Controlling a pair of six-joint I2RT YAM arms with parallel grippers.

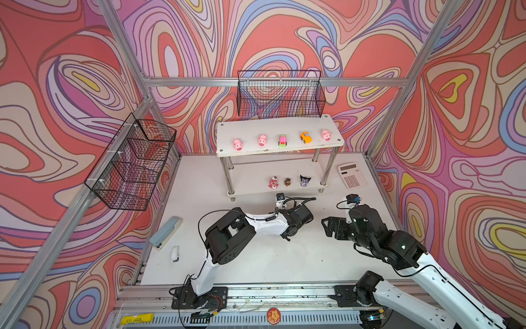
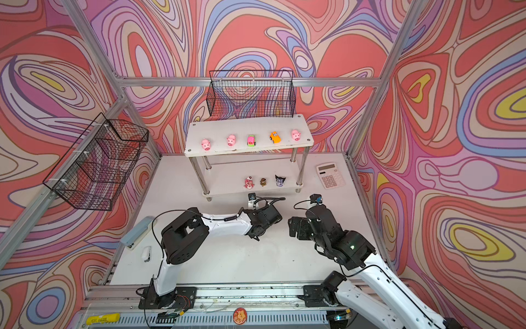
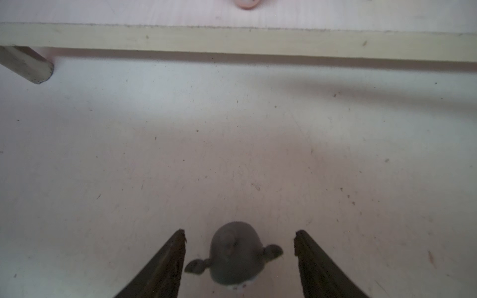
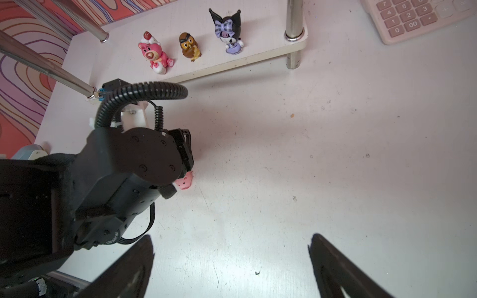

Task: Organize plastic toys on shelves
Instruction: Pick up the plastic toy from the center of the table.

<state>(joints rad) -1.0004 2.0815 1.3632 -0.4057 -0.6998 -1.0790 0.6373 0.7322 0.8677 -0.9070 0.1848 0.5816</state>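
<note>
**In front of the shelves (image 1: 280, 125): pink pig (image 3: 233, 255) between open fingers (image 3: 165, 268)**

The left gripper (image 3: 240, 232) is straddling the figure on the table (image 3: 232, 129), partly open, gripping nothing. The right gripper (image 4: 231, 239) is hanging wide open and empty.

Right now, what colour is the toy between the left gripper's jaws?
Pink toy, right wrist view.
</note>
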